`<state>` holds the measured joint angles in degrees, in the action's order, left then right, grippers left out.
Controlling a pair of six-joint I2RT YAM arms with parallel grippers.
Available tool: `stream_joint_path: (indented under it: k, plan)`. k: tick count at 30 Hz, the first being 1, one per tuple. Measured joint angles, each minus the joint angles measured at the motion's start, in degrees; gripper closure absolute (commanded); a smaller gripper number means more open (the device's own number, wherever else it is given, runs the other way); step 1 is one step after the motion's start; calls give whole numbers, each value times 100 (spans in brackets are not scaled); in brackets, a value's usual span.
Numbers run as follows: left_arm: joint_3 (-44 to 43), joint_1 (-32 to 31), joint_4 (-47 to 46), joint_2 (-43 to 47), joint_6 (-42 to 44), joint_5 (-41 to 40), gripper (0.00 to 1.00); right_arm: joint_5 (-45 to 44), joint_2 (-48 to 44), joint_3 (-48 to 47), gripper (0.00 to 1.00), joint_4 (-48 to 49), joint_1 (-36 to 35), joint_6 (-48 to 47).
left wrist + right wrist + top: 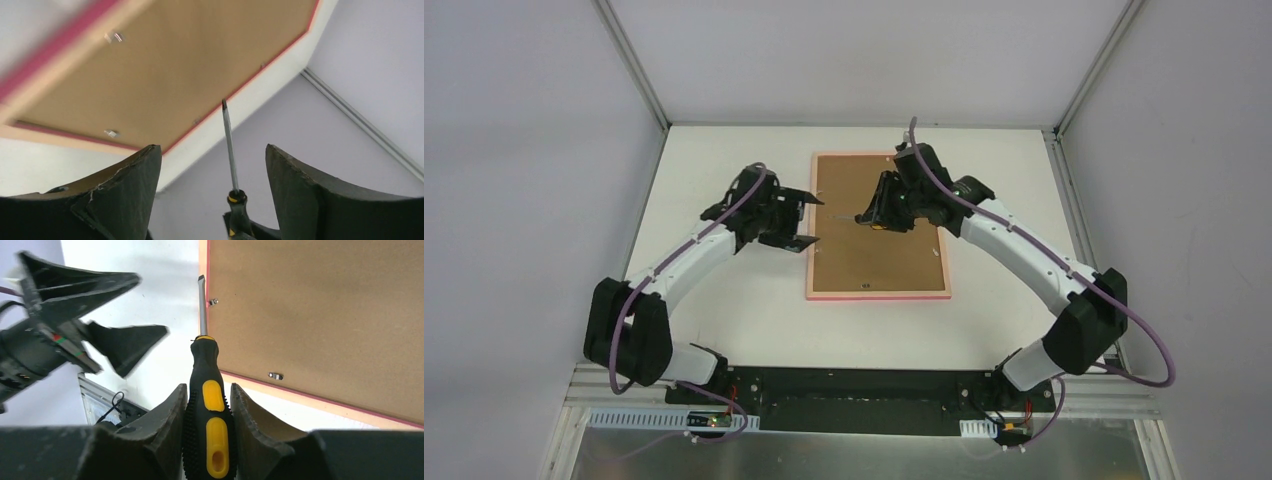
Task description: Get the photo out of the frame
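Observation:
The frame (828, 296) lies face down on the table, its thin pink border round a brown back board (879, 250) with small metal tabs (214, 302). The photo's picture side is hidden underneath. My right gripper (874, 212) is above the board and shut on a black and yellow screwdriver (209, 405). The screwdriver's flat tip (201, 280) is in the air near the frame's left edge. My left gripper (809, 218) is open and empty at that same left edge. In the left wrist view its fingers (130, 190) stand wide apart, with the screwdriver shaft (229, 145) between them.
The white table (724, 290) is walled by pale panels with metal rails (634, 60) at the back corners. A second tab (275, 375) sits on the board's near edge. My left gripper also shows in the right wrist view (100, 315).

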<state>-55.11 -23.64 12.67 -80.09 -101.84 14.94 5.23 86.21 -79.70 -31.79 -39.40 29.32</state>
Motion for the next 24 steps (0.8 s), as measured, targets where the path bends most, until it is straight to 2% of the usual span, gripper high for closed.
stream_joint_path:
  k: [5, 7, 11, 15, 20, 24]
  plan:
    - [-90, 966, 964, 400, 2378, -31, 29, -151, 597, -713, 100, -625, -173, -7]
    - [-96, 1051, 1150, 481, 3427, 76, 30, -136, 861, -1040, 100, -879, -221, -20]
    - [15, 1029, 1226, 413, 4885, 647, 33, -15, 1338, -1580, 100, -1226, -258, 9]
    - [404, 1012, 1071, 114, 5587, 1283, 39, 273, 1836, -2118, 100, -1543, -275, 59]
    - [527, 1010, 994, -345, 5976, 1663, 58, 396, 2087, -2153, 100, -1631, -400, -431]
    - [457, 1010, 901, -693, 6063, 1827, 60, 343, 2079, -1849, 100, -1471, -568, -1189]
